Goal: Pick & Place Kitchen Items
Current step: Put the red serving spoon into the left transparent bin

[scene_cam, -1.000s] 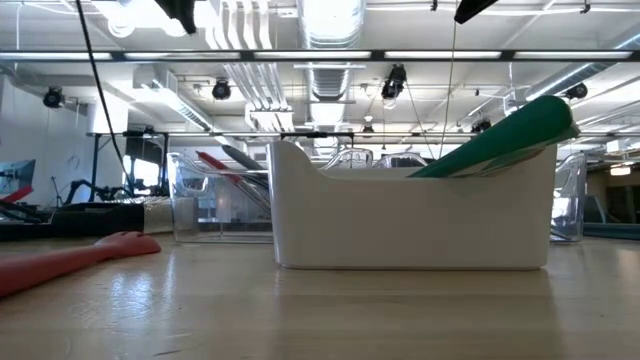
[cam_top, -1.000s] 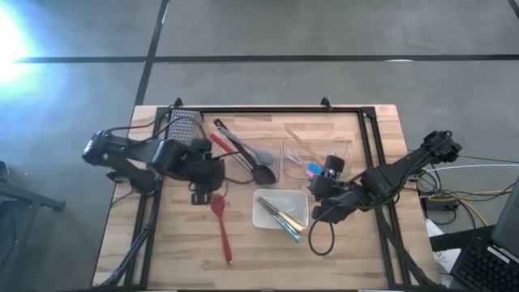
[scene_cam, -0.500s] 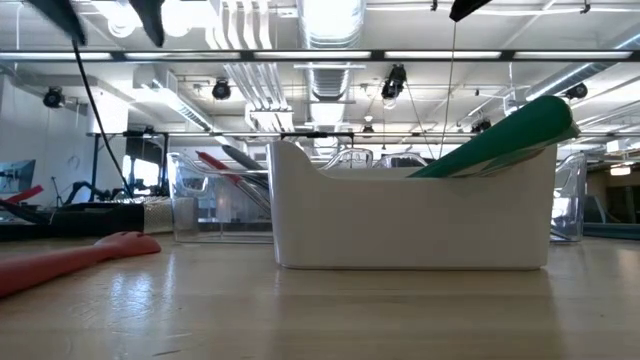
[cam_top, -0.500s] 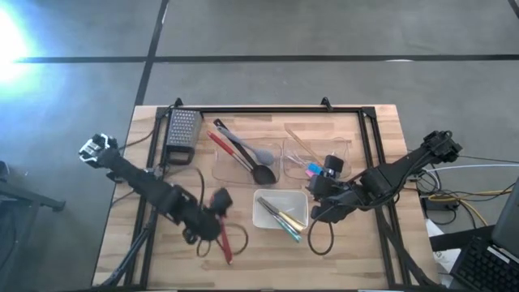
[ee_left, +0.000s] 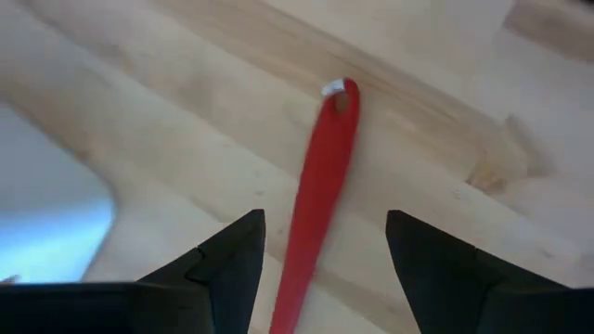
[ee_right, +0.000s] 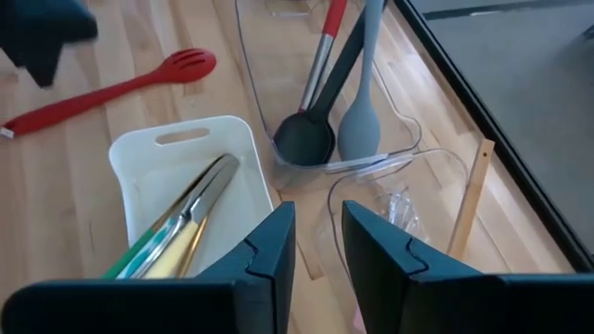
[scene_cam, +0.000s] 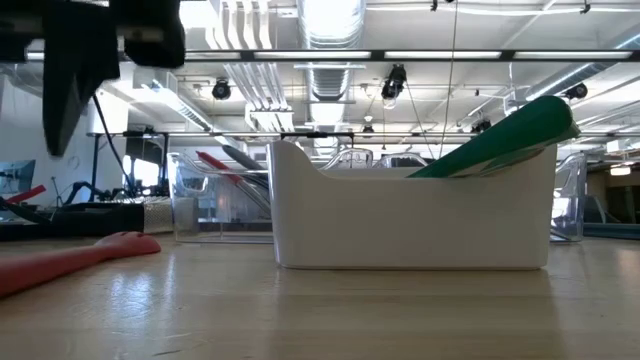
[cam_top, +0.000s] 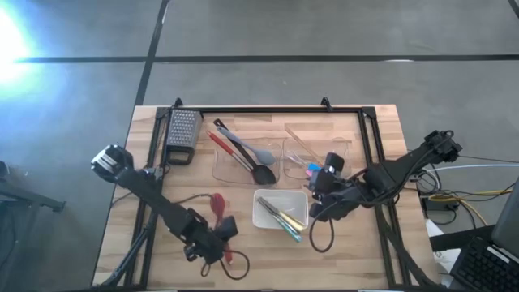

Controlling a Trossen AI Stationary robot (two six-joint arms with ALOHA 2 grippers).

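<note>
A red slotted spoon [cam_top: 219, 207] lies flat on the wooden table, its head toward the far side and its handle toward the near edge. My left gripper [ee_left: 320, 255] hangs open above the handle [ee_left: 325, 176], one finger on either side of it, short of the free end; it touches nothing. In the low view the left gripper [scene_cam: 95, 60] shows dark at the upper left, above the spoon [scene_cam: 70, 262]. My right gripper [ee_right: 317, 241] hovers over the gap between the white tray [ee_right: 148, 153] and the clear bins, a narrow gap between its fingers, nothing in it.
The white tray [cam_top: 263, 212] holds several slim utensils, a green one [scene_cam: 500, 140] sticking out over its rim. A clear bin [cam_top: 223, 166] holds a black ladle, a grey spoon and a red-handled tool; a second bin [cam_top: 296, 162] stands to its right. A grater [cam_top: 182, 134] lies far left.
My left gripper has swung from beside the left clear bin toward the table's near edge and come down, rolling at the wrist; it now hangs over the red spoon's handle, still open. The spoon has kept its place.
</note>
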